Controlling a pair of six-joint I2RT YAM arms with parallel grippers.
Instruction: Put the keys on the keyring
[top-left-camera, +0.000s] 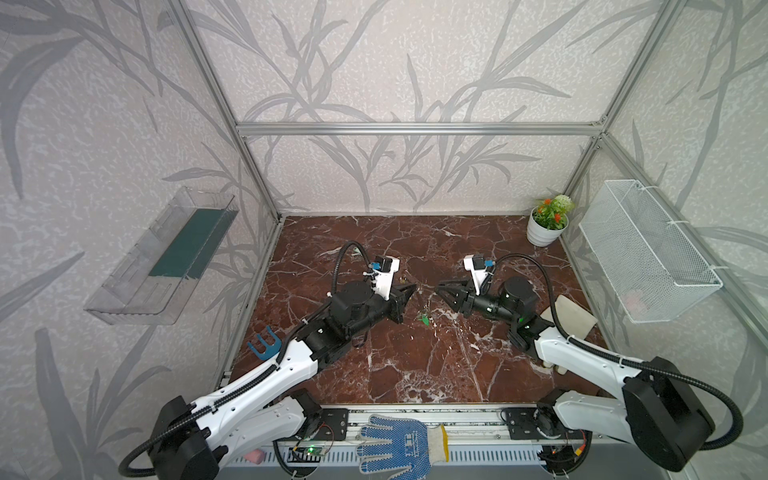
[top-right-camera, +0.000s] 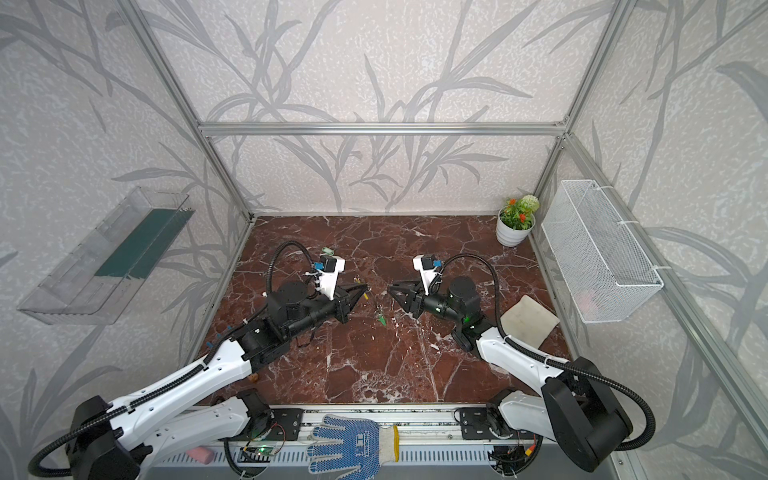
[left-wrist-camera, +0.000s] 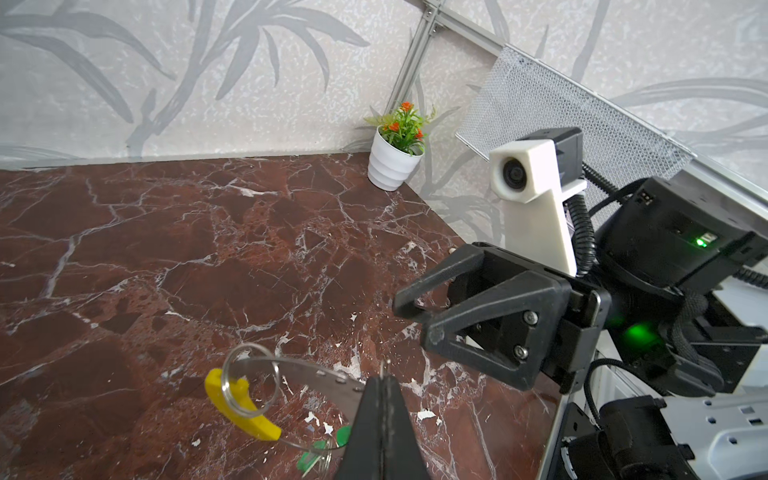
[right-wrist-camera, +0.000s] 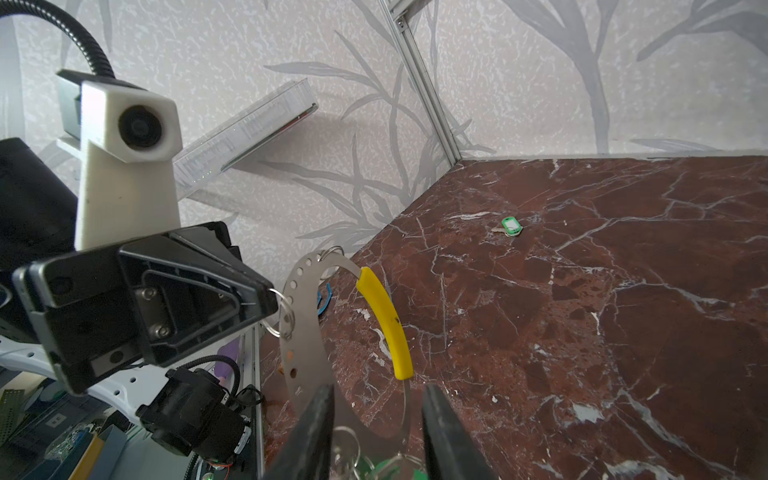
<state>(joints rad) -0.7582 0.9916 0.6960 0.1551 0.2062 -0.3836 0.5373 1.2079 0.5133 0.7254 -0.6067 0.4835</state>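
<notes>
Pinching tight with no gap between its two black fingers, the left pincer (left-wrist-camera: 382, 380) holds the big thin grey metal keyring (right-wrist-camera: 384, 320), which has little holes along its band and a yellow sleeve on one curve. It grips the grey side with the holes, right by a small wire loop. So the ring hangs in the air above the dark red marble table (right-wrist-camera: 582, 311), with its yellow side turned to the back wall. I think that is why it is held this way: one arm holds the ring steady while the other does the fiddly work. The right pincer (right-wrist-camera: 378, 392) sits just across from it, with its fingers a little way apart and nothing gripped. In its own wrist view the low part of the ring shows in that gap, but I cannot tell if they touch it. Small keys with light green plastic heads (left-wrist-camera: 343, 437) seem to hang under the ring on little wire loops, so I think part of the job is done. One loose key (right-wrist-camera: 512, 226) with a green head lies flat on the table, farther back and well apart from both pincers. My guess is that the right pincer is empty so it can take the ring from the left one.
</notes>
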